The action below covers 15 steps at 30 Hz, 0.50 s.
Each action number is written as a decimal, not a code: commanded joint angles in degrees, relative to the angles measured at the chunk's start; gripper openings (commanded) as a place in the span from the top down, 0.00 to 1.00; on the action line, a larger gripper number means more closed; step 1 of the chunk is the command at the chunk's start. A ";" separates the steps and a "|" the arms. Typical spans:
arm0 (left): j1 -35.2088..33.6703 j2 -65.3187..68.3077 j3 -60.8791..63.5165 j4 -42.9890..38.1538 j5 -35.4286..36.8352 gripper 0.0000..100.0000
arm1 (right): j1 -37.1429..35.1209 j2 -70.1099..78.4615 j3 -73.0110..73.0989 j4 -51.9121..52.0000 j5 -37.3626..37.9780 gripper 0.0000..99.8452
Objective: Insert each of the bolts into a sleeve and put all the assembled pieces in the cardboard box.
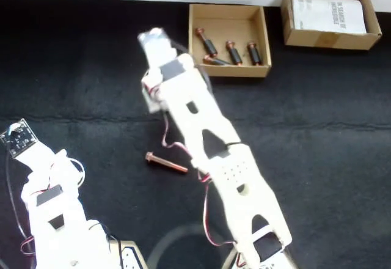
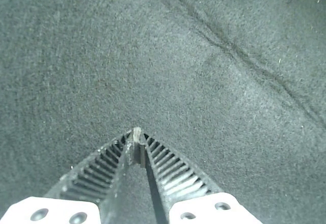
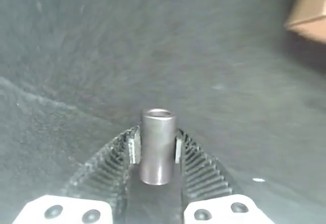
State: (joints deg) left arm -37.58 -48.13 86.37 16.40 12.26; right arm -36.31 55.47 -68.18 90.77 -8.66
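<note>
My right gripper (image 3: 156, 145) is shut on a dark metal sleeve (image 3: 158, 132), held upright above the black mat with its open end up. In the high view the right arm (image 1: 201, 134) stretches up the middle of the table toward the cardboard box (image 1: 197, 33); four assembled pieces (image 1: 231, 52) lie inside it. One copper bolt (image 1: 166, 162) lies loose on the mat just left of that arm. My left gripper (image 2: 136, 135) is shut with nothing in it, low over bare mat. The left arm (image 1: 49, 202) sits at the near left.
A second cardboard box (image 1: 290, 15) with a printed sheet (image 1: 328, 13) in it stands at the back right. A corner of a cardboard box (image 3: 308, 12) shows at the edge of the right wrist view. Creases (image 2: 239, 56) run across the mat.
</note>
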 commanded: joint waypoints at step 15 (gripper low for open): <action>4.26 -0.92 -0.66 -0.62 0.00 0.98 | 4.35 -36.44 5.23 10.33 3.43 0.99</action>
State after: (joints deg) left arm -35.21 -48.13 86.37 16.40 12.26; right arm -32.44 31.30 -68.18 100.53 -7.69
